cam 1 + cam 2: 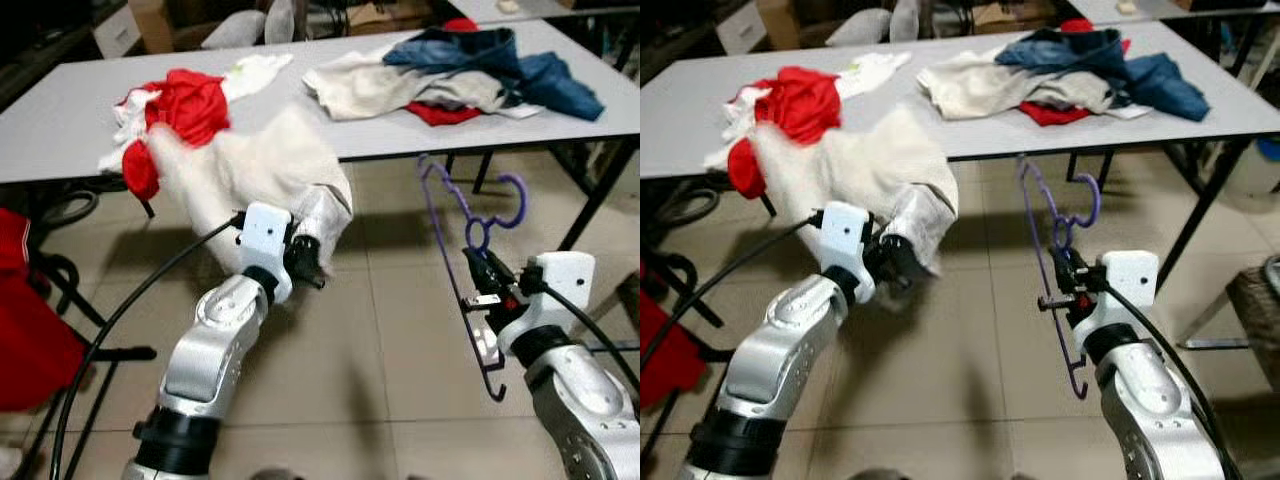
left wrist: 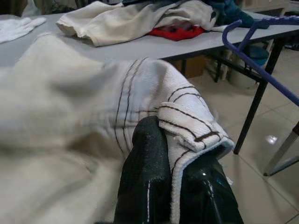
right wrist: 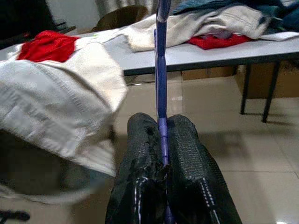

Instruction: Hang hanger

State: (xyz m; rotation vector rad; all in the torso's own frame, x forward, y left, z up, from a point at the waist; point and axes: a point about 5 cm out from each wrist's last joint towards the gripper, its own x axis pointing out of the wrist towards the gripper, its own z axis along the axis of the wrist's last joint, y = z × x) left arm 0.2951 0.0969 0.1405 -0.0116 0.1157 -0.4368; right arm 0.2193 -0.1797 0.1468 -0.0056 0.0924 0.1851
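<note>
Fingers (image 3: pixel 187 154) of right gripper (image 1: pixel 484 285) clamped on purple hanger (image 1: pixel 450 240), lower right of frame, hook up, below table (image 1: pixel 60 110) edge. Left gripper (image 2: pixel 175 186) pinching stitched waistband of cream garment (image 1: pixel 260 160), frame centre, draped off table. 2 clothes piles on tabletop.

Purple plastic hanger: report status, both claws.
Right claw shut on purple plastic hanger, held upright. Left claw shut on cream stitched-waistband garment trailing off grey table. Garment not yet on hanger.
</note>
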